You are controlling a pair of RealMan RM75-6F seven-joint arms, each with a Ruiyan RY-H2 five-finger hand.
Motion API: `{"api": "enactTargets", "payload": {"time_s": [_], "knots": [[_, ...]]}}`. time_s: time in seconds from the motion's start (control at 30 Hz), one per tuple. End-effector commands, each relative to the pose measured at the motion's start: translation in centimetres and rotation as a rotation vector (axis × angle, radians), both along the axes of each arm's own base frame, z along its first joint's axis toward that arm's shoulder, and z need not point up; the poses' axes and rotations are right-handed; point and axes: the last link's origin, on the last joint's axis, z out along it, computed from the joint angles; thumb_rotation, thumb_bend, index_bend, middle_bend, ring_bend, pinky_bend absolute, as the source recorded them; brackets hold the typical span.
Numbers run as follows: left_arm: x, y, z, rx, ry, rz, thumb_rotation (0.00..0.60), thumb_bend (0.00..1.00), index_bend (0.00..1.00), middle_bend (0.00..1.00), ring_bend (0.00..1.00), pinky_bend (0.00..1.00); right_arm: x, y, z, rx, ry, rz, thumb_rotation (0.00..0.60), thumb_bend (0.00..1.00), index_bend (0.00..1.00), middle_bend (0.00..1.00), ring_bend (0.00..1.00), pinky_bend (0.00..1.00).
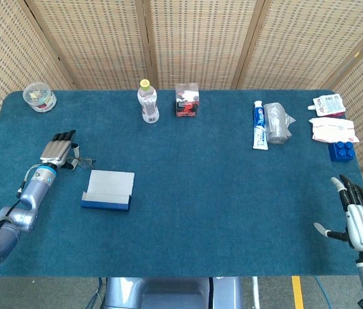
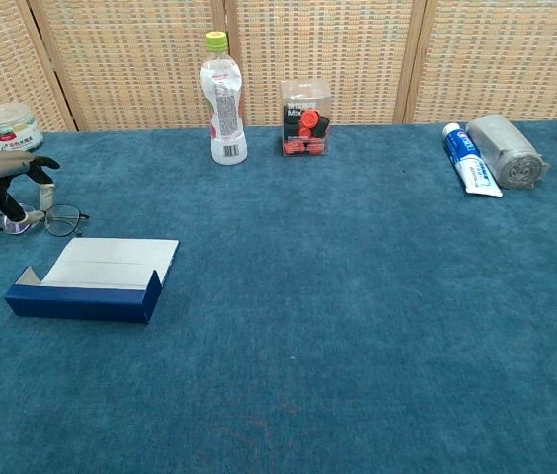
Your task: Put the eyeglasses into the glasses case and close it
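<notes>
The eyeglasses [image 2: 49, 220] lie flat on the blue table [image 1: 201, 180], just behind the open glasses case [image 2: 91, 277] and apart from it. The thin frame sits low on the cloth, so fingers closing too high could skid it away or fold a temple arm instead of catching it. The left hand [image 2: 7, 178] is directly over the left lens, fingertips down at it; whether it has a grip I cannot tell. The right hand [image 1: 360, 219] rests far off at the table's right edge, fingers spread, holding nothing
</notes>
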Motion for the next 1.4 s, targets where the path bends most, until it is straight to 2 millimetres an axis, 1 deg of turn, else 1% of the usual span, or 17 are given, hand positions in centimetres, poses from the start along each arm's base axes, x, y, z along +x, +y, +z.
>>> {"api": "enactTargets", "payload": {"time_s": [0.03,0.1,0.27,0.37,0.47,0.6,0.7,0.9,1.03,1.1,1.17,1.2,1.4], "knots": [[0.0,0.0,0.0,0.001,0.000,-0.001,0.600,0.47,0.56,0.00,0.00,0.00,0.0,0.0,0.0,0.000,0.000,0.000,0.600,0.00,0.00,0.00,0.00,0.00],[0.0,0.0,0.1,0.002,0.003,-0.002,0.600,0.49,0.56,0.00,0.00,0.00,0.0,0.0,0.0,0.000,-0.001,0.000,0.600,0.00,0.00,0.00,0.00,0.00],[-0.1,-0.1,0.4,0.007,-0.007,-0.002,0.600,0.50,0.57,0.00,0.00,0.00,0.0,0.0,0.0,0.000,-0.002,0.000,0.600,0.00,0.00,0.00,0.00,0.00],[0.0,0.0,1.0,0.022,-0.029,-0.011,0.600,0.51,0.58,0.00,0.00,0.00,0.0,0.0,0.0,0.000,-0.004,0.000,0.600,0.00,0.00,0.00,0.00,0.00],[0.4,0.1,2.0,0.038,-0.059,-0.028,0.600,0.52,0.58,0.00,0.00,0.00,0.0,0.0,0.0,0.000,-0.005,0.001,0.600,0.00,0.00,0.00,0.00,0.00],[1.2,-0.2,3.4,0.039,-0.115,-0.051,0.600,0.52,0.58,0.00,0.00,0.00,0.0,0.0,0.0,-0.001,-0.007,0.002,0.600,0.00,0.00,0.00,0.00,0.00],[2.2,-0.8,4.5,0.026,-0.151,-0.081,0.600,0.52,0.58,0.00,0.00,0.00,0.0,0.0,0.0,-0.002,-0.009,0.003,0.600,0.00,0.00,0.00,0.00,0.00],[4.5,-2.3,5.6,-0.024,-0.186,-0.111,0.600,0.54,0.58,0.00,0.00,0.00,0.0,0.1,0.1,-0.004,-0.012,0.004,0.600,0.00,0.00,0.00,0.00,0.00],[6.2,-3.4,5.5,-0.079,-0.178,-0.113,0.600,0.57,0.58,0.00,0.00,0.00,0.0,0.1,0.1,-0.003,-0.012,0.004,0.600,0.00,0.00,0.00,0.00,0.00],[6.8,-3.8,5.4,-0.095,-0.175,-0.114,0.600,0.58,0.58,0.00,0.00,0.00,0.0,0.1,0.1,-0.003,-0.012,0.005,0.600,0.00,0.00,0.00,0.00,0.00],[7.7,-4.5,4.9,-0.120,-0.170,-0.117,0.600,0.58,0.58,0.00,0.00,0.00,0.0,0.1,0.1,-0.003,-0.013,0.006,0.600,0.00,0.00,0.00,0.00,0.00],[8.4,-5.0,4.1,-0.148,-0.162,-0.127,0.600,0.58,0.58,0.00,0.00,0.00,0.0,0.1,0.1,-0.003,-0.014,0.006,0.600,0.00,0.00,0.00,0.00,0.00],[9.0,-6.1,2.3,-0.185,-0.135,-0.092,0.600,0.59,0.58,0.00,0.00,0.00,-0.1,0.1,0.1,-0.002,-0.016,0.006,0.600,0.00,0.00,0.00,0.00,0.00]]}}
